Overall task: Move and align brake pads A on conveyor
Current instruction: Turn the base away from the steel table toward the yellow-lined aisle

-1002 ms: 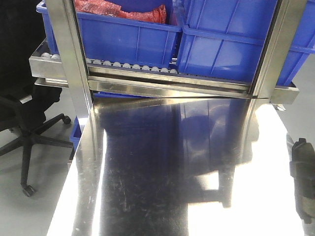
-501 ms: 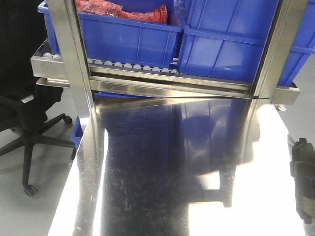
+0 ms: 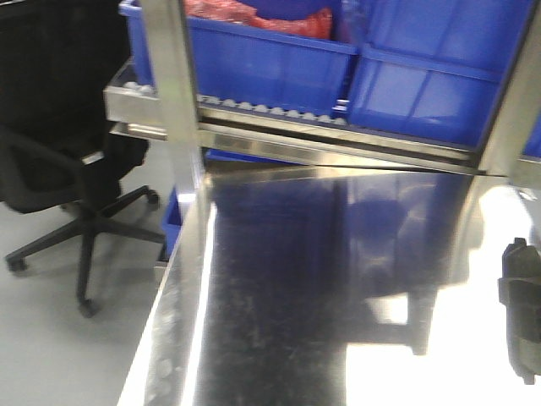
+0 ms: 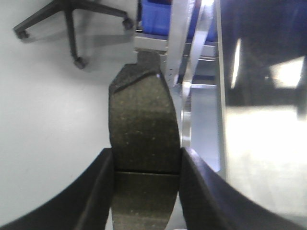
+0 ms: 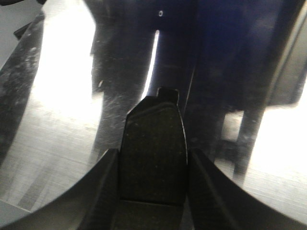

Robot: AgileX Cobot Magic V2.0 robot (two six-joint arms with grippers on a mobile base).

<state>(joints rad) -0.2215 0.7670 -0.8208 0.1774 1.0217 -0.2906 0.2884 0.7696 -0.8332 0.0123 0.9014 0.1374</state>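
Left wrist view: the left gripper (image 4: 146,165) is closed and empty above the floor beside the steel table (image 4: 259,143) — the right gripper (image 5: 153,160) is also closed and empty over that table.

No writing, label, number or sign can be read in any view. There is none on the left gripper (image 4: 146,165), the right gripper (image 5: 153,165), the blue bins (image 3: 270,63) beyond them or the steel table (image 3: 296,296) beneath.
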